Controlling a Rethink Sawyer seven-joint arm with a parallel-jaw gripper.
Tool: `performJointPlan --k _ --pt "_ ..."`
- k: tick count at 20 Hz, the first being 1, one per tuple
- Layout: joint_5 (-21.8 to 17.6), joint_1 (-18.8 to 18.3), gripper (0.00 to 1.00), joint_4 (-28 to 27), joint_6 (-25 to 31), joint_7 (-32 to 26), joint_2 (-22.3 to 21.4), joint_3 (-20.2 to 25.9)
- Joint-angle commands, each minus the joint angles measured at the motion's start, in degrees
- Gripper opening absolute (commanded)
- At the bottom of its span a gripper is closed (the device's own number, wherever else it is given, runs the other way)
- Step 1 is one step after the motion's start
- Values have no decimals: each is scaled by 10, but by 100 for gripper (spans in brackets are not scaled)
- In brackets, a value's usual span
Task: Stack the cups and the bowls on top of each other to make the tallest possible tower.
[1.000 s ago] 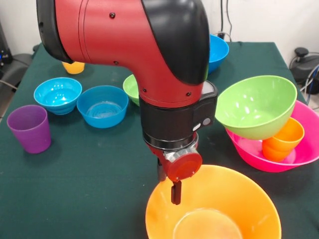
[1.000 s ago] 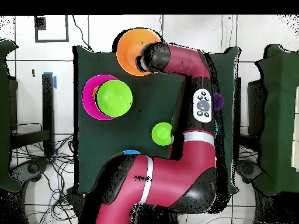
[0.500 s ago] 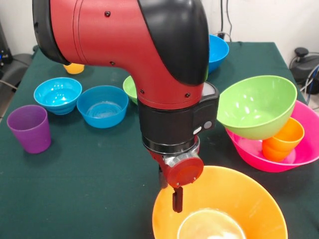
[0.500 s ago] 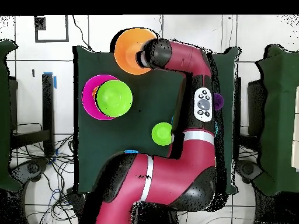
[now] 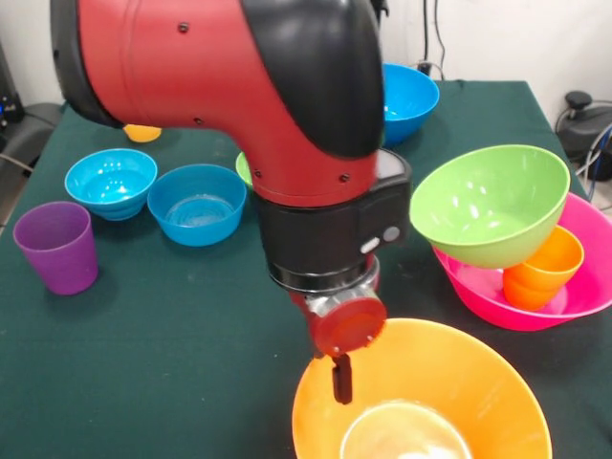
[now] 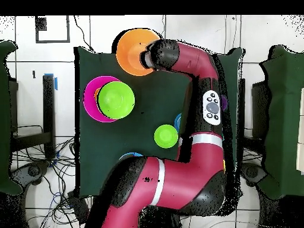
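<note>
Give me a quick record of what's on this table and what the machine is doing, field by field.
arm: red and black, reaching down over the table's green cloth
gripper: at the rim of the large orange bowl; whether its jaws are open or shut cannot be told
tower so far: large pink bowl at the bottom, orange cup in it, medium green bowl tilted on the cup
loose bowls: cyan bowl, small blue bowl, bigger blue bowl
loose cups: purple cup; yellow cup mostly hidden

Glossy, smooth plastic is seen on the bowls [image 5: 490,203] and purple cup [image 5: 56,246], while the table [image 5: 153,354] is covered by matt green cloth.
</note>
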Motion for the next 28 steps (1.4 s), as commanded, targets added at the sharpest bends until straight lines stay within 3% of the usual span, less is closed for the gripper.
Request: performJointPlan --k 1,11,19,23,25,28 --pt "-7 -49 100 118 28 -227 -54 82" --pt "-25 -73 100 140 20 -250 -58 103" --pt "-4 -65 100 184 -19 -212 -72 121" --pt "2 -86 100 243 -49 -234 -94 156" --pt "-7 -126 100 321 -124 -276 -111 207" --pt "-21 -153 100 377 -164 -267 -126 238"
